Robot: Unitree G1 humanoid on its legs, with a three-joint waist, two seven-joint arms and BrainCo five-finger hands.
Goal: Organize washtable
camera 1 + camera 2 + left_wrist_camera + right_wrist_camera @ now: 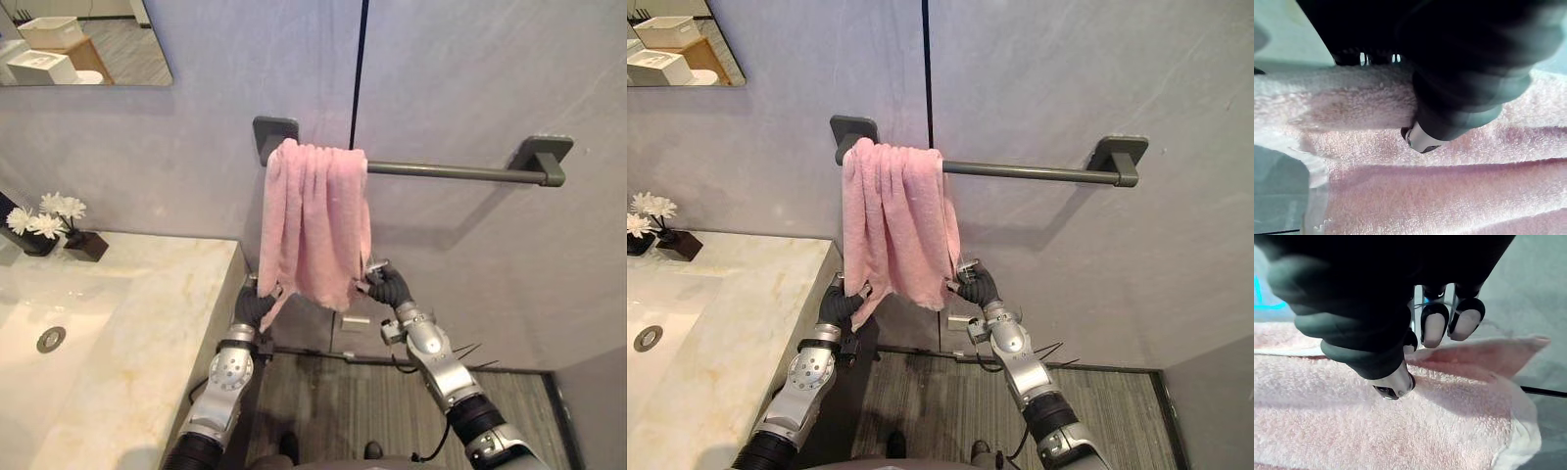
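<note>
So the pink towel point(313, 220) hangs over the dark towel bar point(451, 172) in the middle of the frame, all bunched up at the bar's left end, with most of the bar bare off to the right. Both hands hold its bottom hem. The left hand point(257, 305) is closed on the lower-left corner, and in its wrist view the left thumb point(1420, 139) presses right into the terry. The right hand point(389, 287) pinches the lower-right edge, with the right thumb point(1393, 382) on the front of the cloth and the fingers point(1434, 328) tucked behind the hem. My guess on handling is that this thing is light, floppy and a bit grippy. It's not going to break or slip out of a pinch, but it has no stiffness, so it follows whatever corner you pull and just folds and sags everywhere else. It also looks like it could drag on the bar and bunch rather than glide. I'd say the hemmed corners are the right place to hold, since the edge is thicker there, and pulling the two corners apart evenly should spread it. One hard downward tug could haul it off the bar entirely. The marble counter point(147, 323) with the white flowers point(44, 217) sits at the lower left, close beside the towel.
</note>
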